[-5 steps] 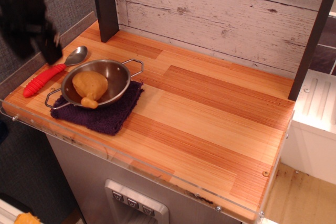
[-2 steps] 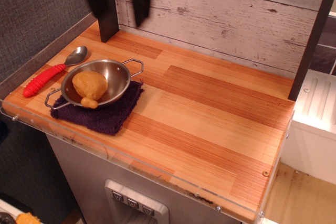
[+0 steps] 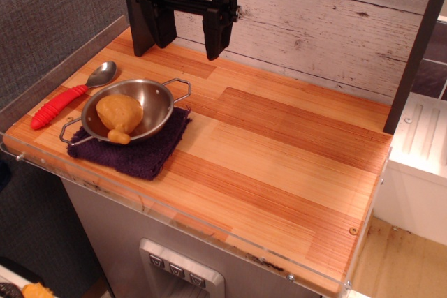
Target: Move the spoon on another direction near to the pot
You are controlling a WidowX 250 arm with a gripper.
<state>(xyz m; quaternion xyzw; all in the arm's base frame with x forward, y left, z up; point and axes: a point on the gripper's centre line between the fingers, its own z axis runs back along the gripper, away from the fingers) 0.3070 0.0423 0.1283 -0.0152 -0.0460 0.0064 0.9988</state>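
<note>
The spoon (image 3: 70,95) lies on the wooden counter at the far left, silver bowl pointing back, ribbed red handle pointing to the front left. It sits right beside the left rim of the pot (image 3: 158,95). The pot is a shallow steel bowl with two wire loop handles, resting on a dark purple cloth (image 3: 143,151), with a tan chicken-leg-shaped piece (image 3: 119,116) inside. My black gripper (image 3: 190,41) hangs open and empty at the back of the counter, above and behind the pot, apart from the spoon.
A dark post (image 3: 140,12) stands at the back left corner and another post (image 3: 415,54) at the right. A whitewashed plank wall (image 3: 314,19) runs along the back. The counter's front edge has a clear plastic lip (image 3: 209,232).
My gripper has swung from the far left above the spoon to the back of the counter and is sharp and steady now. Spoon and pot have not moved.
</note>
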